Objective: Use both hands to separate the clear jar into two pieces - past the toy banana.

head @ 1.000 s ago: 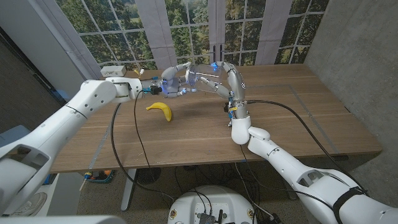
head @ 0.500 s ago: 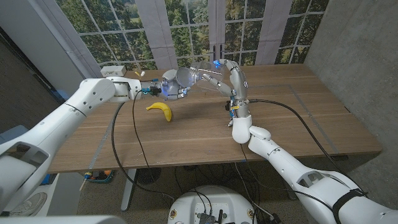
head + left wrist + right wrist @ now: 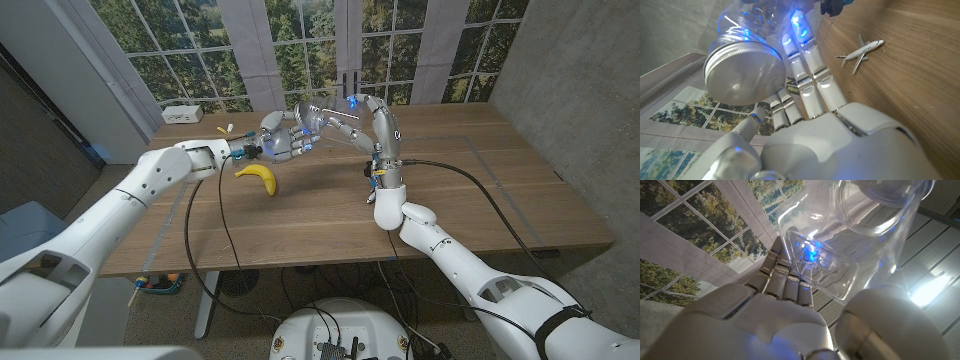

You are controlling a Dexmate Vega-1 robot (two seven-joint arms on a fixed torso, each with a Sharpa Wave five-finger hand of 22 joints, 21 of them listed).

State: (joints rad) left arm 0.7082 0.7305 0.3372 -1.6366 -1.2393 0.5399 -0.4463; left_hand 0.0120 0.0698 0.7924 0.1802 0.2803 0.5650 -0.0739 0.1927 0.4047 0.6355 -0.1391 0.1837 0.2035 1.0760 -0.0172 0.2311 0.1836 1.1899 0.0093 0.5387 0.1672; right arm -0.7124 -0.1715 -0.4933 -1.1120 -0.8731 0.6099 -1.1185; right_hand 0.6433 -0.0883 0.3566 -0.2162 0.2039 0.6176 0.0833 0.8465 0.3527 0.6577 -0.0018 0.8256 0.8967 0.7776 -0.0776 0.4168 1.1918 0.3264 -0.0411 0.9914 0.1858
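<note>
Presumably for unscrewing, the clear jar (image 3: 322,119) is hanging above the table's far side beyond the toy banana (image 3: 257,177), the right hand (image 3: 358,118) gripping its body while the left hand (image 3: 281,140), fingers apart, is reaching for the metal lid (image 3: 744,74).

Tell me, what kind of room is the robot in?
Probably a lab or office test room: a long wooden table with cables trailing across it, a backdrop printed with tall grid-paned windows looking onto trees, and bare grey walls.
</note>
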